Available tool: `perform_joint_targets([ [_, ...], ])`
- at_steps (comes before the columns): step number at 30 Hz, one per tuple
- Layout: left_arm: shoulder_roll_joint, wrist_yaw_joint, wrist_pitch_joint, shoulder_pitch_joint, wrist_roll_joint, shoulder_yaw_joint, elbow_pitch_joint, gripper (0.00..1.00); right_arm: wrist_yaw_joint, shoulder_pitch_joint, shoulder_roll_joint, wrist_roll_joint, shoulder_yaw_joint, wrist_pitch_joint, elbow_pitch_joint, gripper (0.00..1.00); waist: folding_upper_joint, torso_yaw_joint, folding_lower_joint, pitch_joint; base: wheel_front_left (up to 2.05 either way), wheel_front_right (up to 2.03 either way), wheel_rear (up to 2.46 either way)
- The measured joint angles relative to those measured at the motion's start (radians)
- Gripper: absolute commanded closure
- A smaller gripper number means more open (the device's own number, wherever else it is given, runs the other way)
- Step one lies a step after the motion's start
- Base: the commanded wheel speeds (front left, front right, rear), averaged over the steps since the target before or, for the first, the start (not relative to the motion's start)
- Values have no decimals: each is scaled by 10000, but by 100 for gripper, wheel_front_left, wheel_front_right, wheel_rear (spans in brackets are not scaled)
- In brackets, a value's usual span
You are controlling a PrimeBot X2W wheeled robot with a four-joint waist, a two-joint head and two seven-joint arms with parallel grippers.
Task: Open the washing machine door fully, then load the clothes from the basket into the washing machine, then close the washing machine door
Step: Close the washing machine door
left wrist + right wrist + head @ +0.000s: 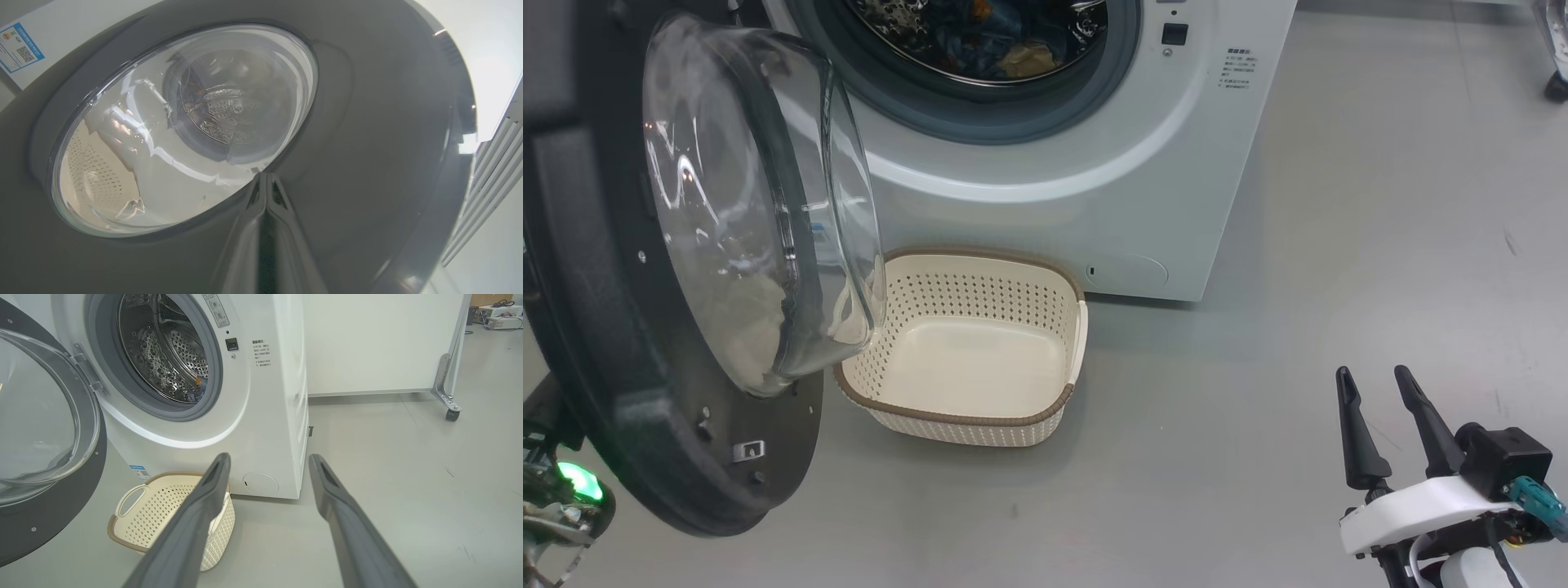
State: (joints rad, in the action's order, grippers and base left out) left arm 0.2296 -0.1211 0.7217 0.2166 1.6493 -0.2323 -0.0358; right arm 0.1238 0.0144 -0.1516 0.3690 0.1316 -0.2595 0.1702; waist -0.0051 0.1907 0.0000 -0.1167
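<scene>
Got the washing machine door (752,204) swung open off the left of the washing machine (1045,188): fat glossy black rim, bulging clear glass, overhanging the left edge of the basket (968,418). Can spot the clothes (996,45) in the drum (163,355), bluish with an orange-brown patch. Seeing the left gripper (265,179) pressed together on nothing, tips by the door's dark rim just beside the glass. Have the right gripper (1372,374) spread wide, holding nothing, above open floor (1298,286) well right of the basket.

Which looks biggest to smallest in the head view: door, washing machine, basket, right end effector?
door and washing machine: tied; door is nearer the camera, machine is cut off
basket
right end effector: smallest
</scene>
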Motion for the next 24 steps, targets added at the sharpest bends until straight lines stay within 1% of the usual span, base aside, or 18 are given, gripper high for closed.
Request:
perform_joint_targets([
  [7,-81,10,104,-230,15,157,405,100,0,0,128,-10,40,0,12,0,0,-315,0,67,0,0,0],
  [12,-109,113,150,-366,15,290,654,100,0,0,207,-10,59,0,15,0,0,-579,0,109,0,0,0],
  [17,-353,267,174,-364,31,520,823,100,0,1,211,-12,102,0,23,0,0,-852,0,134,0,0,0],
  [24,-614,286,173,-339,23,849,861,100,0,0,226,-17,161,0,67,0,0,-1229,0,187,0,0,0],
])
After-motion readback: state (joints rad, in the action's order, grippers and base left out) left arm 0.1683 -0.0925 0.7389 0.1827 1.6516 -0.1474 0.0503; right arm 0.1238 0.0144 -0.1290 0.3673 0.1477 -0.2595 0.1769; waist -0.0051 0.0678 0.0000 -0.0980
